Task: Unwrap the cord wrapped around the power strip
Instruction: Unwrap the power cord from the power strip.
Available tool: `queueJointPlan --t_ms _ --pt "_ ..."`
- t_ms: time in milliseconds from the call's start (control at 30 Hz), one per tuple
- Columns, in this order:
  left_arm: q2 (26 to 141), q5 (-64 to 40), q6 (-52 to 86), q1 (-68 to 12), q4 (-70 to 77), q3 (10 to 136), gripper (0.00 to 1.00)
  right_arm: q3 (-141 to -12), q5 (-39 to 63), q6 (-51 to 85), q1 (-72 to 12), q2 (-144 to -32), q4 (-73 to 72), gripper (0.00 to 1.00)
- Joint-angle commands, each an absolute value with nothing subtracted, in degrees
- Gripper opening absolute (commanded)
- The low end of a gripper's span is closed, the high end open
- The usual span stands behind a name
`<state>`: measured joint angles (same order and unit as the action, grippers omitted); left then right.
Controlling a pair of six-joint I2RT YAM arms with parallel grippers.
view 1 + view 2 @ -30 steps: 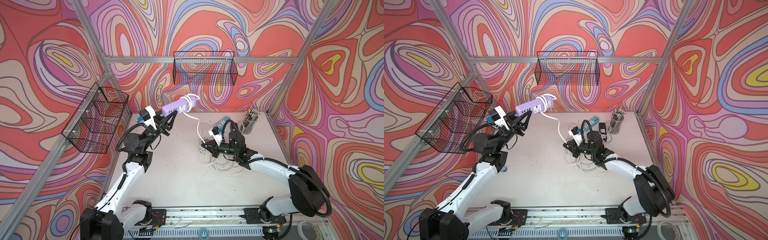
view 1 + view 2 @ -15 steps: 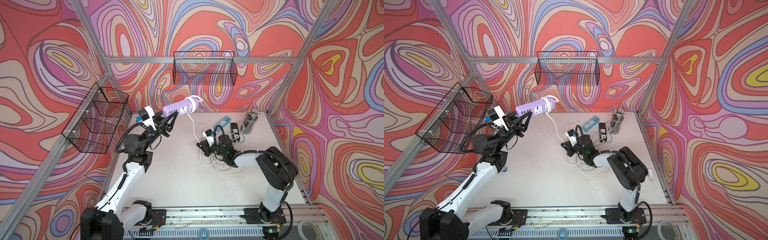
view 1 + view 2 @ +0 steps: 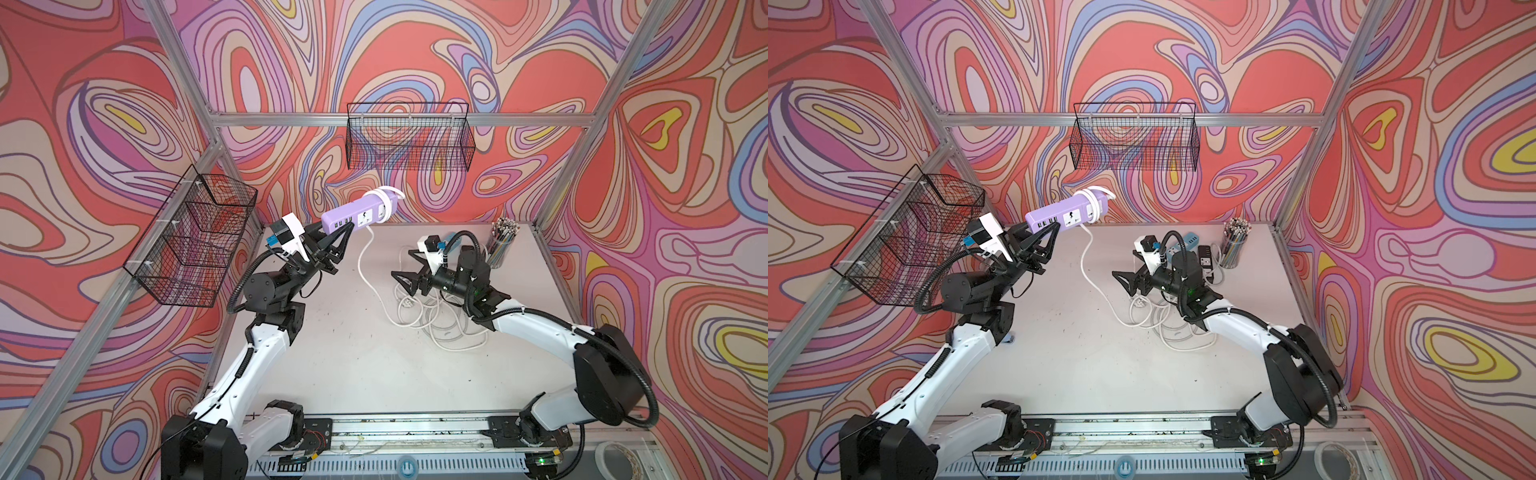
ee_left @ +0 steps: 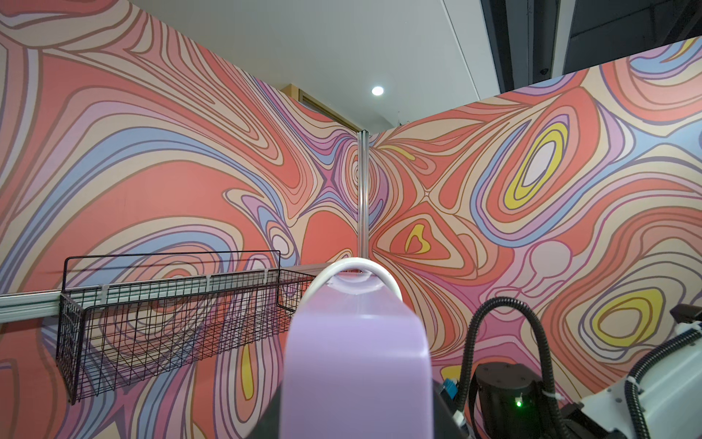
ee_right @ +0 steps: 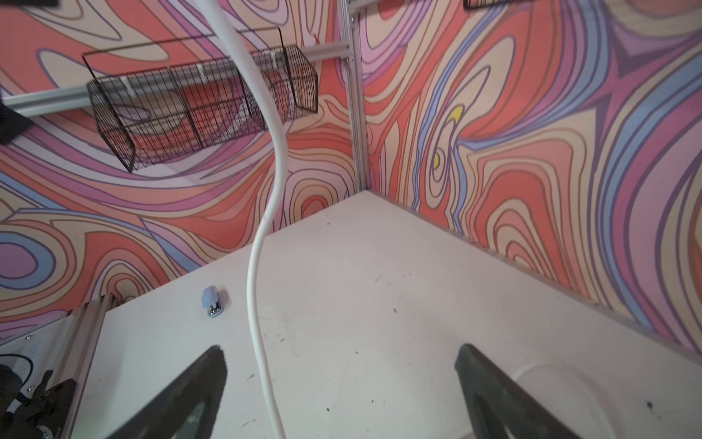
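A purple power strip (image 3: 360,211) hangs in the air at the back left, and my left gripper (image 3: 345,232) is shut on its USB end. A few turns of the white cord (image 3: 385,198) still circle its far end. From there the cord (image 3: 1086,266) drops to a loose pile (image 3: 434,318) on the table. My right gripper (image 3: 402,262) stands open well above that pile, holding nothing. In the right wrist view the cord (image 5: 258,273) runs down between the spread fingers (image 5: 190,387), touching neither. The left wrist view shows the power strip (image 4: 357,372) with a cord loop (image 4: 353,266) at its tip.
Wire baskets hang on the back wall (image 3: 409,137) and the left wall (image 3: 195,237). A cup of pencils (image 3: 500,243), a blue power strip (image 3: 1188,241) and a black adapter (image 3: 1205,254) stand behind the right arm. A small stapler (image 5: 211,301) lies near the left arm's base.
My right gripper has opened and let go of the cord, and has risen further above the pile. The left gripper still holds the power strip up in nearly the same place.
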<state>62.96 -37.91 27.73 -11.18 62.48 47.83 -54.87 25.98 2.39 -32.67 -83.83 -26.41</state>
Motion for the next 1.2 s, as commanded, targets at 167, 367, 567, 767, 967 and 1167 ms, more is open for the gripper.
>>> queueJointPlan --t_ms 167,367,567,767,967,1167 --pt "64.16 -38.66 32.03 -10.90 71.30 49.18 0.00 -64.01 31.88 -0.85 -32.70 -83.28 -25.10 0.98" --pt "64.78 -39.02 33.83 -10.98 73.08 49.28 0.00 -67.58 34.18 2.55 -32.95 -89.04 -36.47 0.97" --pt "65.49 -39.46 35.55 -11.00 74.59 49.56 0.00 -70.84 35.45 4.77 -35.14 -94.66 -41.73 0.94" --pt "66.07 -39.62 36.24 -11.24 75.41 49.64 0.00 -73.10 35.55 7.89 -36.03 -98.78 -47.82 0.86" --pt "65.96 -39.81 36.06 -11.42 75.28 49.54 0.00 -75.94 35.72 9.37 -36.27 -101.16 -48.50 0.36" --pt "65.33 -40.14 34.92 -11.43 74.23 49.35 0.00 -75.15 34.55 9.38 -36.27 -101.88 -45.77 0.00"
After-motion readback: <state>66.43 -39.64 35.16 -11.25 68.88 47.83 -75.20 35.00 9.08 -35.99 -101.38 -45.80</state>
